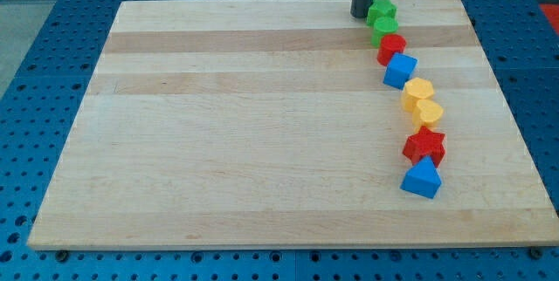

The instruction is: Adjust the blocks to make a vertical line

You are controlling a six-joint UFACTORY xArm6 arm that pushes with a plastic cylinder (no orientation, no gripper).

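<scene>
Camera view shows a pale wooden bench with eight blocks strung down the view's right side in a loose chain. From the view's top they run: a green block, a second green block, a red block, a blue cube, a yellow block, a yellow heart-like block, a red star-shaped block and a blue wedge-like block. Neighbours touch or nearly touch. The chain is not straight: it leans toward the view's right as it descends, bulging most at the yellow pair, then curls back slightly at the bottom. My tip stands at the view's top, just to the left of the top green block, touching it or nearly so. This rig has no jaws, only the rod, so there is nothing to call wide or narrow. I judge the task well along, in its straightening stage. With my tip on the left of the top block, a move down the view and slightly left, away from that block, seems the likely next move. Left of the chain lies broad open board; on the right, a narrower strip remains.
</scene>
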